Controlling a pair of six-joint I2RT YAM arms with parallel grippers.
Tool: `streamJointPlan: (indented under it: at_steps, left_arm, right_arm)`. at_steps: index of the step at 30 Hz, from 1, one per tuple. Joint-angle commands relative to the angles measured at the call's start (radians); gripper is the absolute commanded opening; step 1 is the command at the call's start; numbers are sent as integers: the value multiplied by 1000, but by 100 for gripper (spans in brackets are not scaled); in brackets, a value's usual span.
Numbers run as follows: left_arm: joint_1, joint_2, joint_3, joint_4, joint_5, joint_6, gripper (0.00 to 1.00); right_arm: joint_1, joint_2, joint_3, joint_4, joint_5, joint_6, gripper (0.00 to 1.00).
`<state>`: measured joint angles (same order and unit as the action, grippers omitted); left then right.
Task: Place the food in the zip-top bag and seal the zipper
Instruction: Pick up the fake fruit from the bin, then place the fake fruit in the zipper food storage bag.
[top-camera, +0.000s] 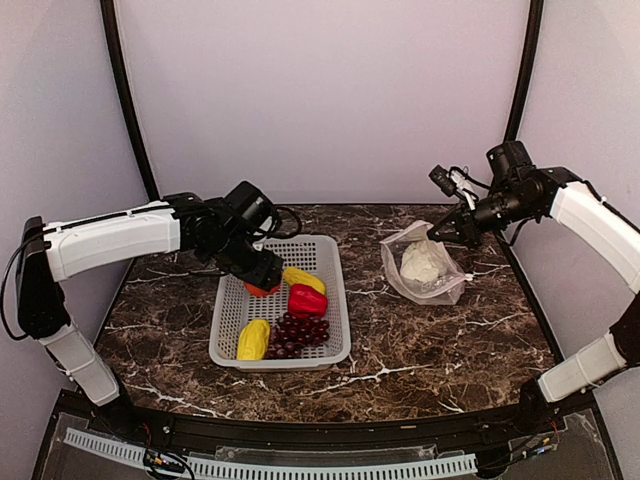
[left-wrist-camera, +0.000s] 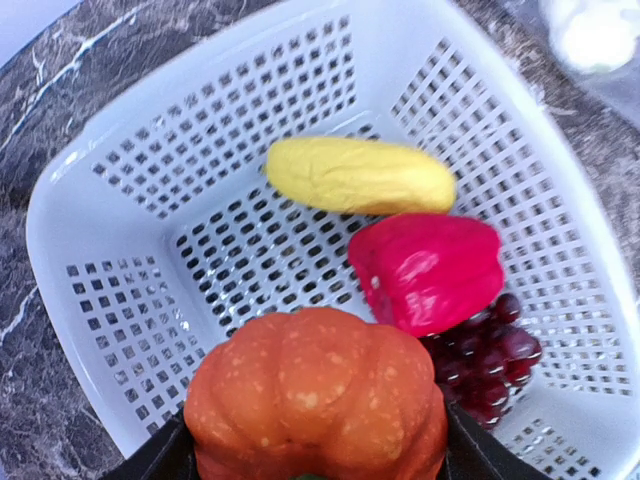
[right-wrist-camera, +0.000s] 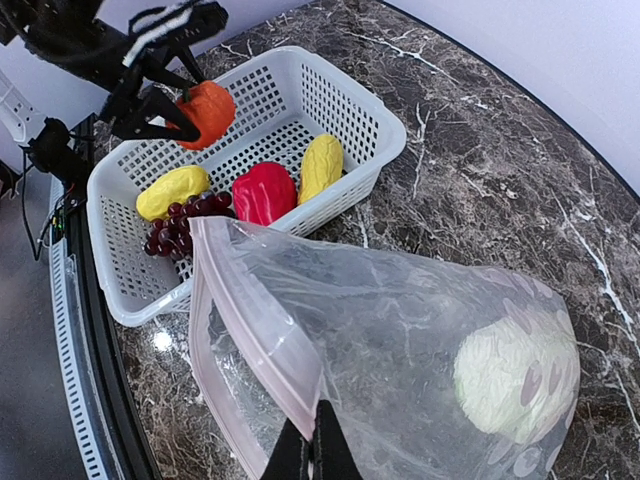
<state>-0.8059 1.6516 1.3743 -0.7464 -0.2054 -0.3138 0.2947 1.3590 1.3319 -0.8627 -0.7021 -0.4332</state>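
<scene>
My left gripper (left-wrist-camera: 315, 458) is shut on the orange pumpkin (left-wrist-camera: 315, 395), one black finger pressed to each side of it, low over the far left part of the basket (top-camera: 225, 330). A yellow piece (left-wrist-camera: 360, 175), the red pepper (left-wrist-camera: 430, 270) and the grape bunch (left-wrist-camera: 490, 365) lie inside, with a second yellow piece (top-camera: 253, 340) at the near left corner. My right gripper (right-wrist-camera: 315, 440) is shut on the zipper (right-wrist-camera: 260, 320) strip of the zip-top bag (right-wrist-camera: 400, 330), lifting its mouth open toward the basket. The cauliflower (right-wrist-camera: 515, 375) sits in the bag's bottom.
The grey-white perforated basket (right-wrist-camera: 380, 130) stands left of centre on the dark marble table (top-camera: 400, 340). The bag (top-camera: 425, 265) lies to its right, near the back. Black frame posts (top-camera: 125, 90) and pale walls close in the sides and back.
</scene>
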Motion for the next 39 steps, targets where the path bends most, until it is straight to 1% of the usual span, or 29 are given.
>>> streamJointPlan:
  at_steps: [1, 6, 11, 18, 21, 24, 30, 32, 35, 37, 39]
  left_arm:
    - [-24, -104, 39, 148, 97, 45, 52]
    - [-96, -154, 56, 329, 87, 100, 49]
    - [-191, -165, 58, 543, 150, 160, 47]
    - [-296, -121, 41, 802, 231, 202, 44]
    - [-316, -90, 45, 909, 273, 211, 44]
    - [-324, -25, 94, 937, 288, 220, 44]
    - [-327, 109, 205, 986, 225, 202, 41]
    - [-327, 156, 260, 999, 192, 162, 40]
    - [-329, 217, 282, 1062, 182, 68, 39]
    - [-329, 252, 306, 1082, 156, 41, 38]
    - [-329, 289, 344, 1064, 114, 35, 37]
  right_arm:
    - [4, 15, 53, -19, 16, -3, 0]
    - [4, 39, 95, -42, 15, 2, 0]
    - [5, 79, 137, -61, 4, 14, 0]
    - [6, 132, 202, -76, -14, 38, 0]
    - [6, 153, 229, -83, -21, 51, 0]
    - [6, 168, 243, -81, -35, 75, 0]
    - [6, 187, 274, -81, -31, 119, 0]
    - [6, 185, 274, -79, -42, 129, 0]
    - [5, 180, 274, -82, -56, 137, 0]
    - [6, 174, 274, -84, -59, 140, 0]
    - [6, 165, 275, -86, -62, 145, 0]
